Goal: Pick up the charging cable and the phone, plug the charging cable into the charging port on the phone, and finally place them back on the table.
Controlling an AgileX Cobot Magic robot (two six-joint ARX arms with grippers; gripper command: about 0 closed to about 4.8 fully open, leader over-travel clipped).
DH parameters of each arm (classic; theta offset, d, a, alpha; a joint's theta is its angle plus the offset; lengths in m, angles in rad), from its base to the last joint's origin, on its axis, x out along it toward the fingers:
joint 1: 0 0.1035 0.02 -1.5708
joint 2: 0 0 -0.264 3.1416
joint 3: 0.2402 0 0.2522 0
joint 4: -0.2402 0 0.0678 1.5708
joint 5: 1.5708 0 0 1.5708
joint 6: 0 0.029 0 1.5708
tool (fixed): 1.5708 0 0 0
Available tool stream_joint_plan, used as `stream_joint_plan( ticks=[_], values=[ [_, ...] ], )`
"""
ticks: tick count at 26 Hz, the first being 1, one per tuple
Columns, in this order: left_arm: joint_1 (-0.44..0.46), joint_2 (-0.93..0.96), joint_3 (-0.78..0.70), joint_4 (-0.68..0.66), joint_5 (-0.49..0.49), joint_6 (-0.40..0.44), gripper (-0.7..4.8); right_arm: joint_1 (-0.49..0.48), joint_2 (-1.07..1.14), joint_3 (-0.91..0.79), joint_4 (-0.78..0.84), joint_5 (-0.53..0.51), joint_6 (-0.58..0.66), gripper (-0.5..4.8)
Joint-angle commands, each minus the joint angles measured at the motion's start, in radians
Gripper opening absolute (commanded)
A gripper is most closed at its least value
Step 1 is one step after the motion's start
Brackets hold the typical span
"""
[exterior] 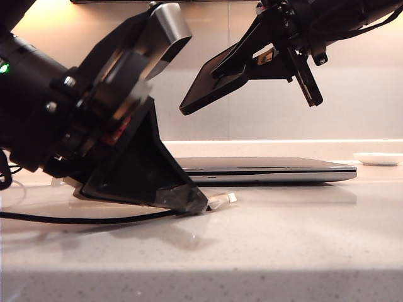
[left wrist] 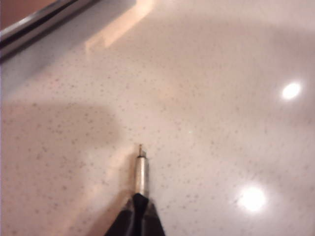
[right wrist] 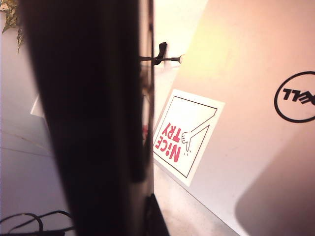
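My left gripper (exterior: 194, 201) is down at the table (exterior: 283, 239), shut on the charging cable (exterior: 75, 219) just behind its plug. The silvery plug (left wrist: 141, 173) sticks out past the closed fingertips (left wrist: 132, 219), close over the speckled table (left wrist: 211, 123). The black cord trails off to the left along the table. High at the right, my right gripper (exterior: 242, 63) is shut on the phone (exterior: 204, 85), a black slab held tilted in the air. In the right wrist view the phone (right wrist: 93, 118) fills the near field, and a black cord shows past its edge. The charging port is not visible.
A shut silver-grey laptop (exterior: 271, 170) lies behind the left gripper; its lid bears a pale sticker (right wrist: 187, 137). A small white dish (exterior: 378, 158) sits at the far right by the wall. Loops of black cord (right wrist: 29, 221) lie on the table below the phone.
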Motion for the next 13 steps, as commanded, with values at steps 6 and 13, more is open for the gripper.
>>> stream_joint_plan(
  ticks=[6, 13],
  values=[
    [0.0, -0.021, 0.007, 0.182, 0.008, -0.395, -0.06, -0.059, -0.011, 0.011, 0.049, -0.042, 0.059, -0.06],
    [0.0, -0.021, 0.007, 0.3, 0.008, -0.64, -0.06, -0.12, -0.01, 0.011, 0.065, -0.127, 0.197, -0.06]
  ],
)
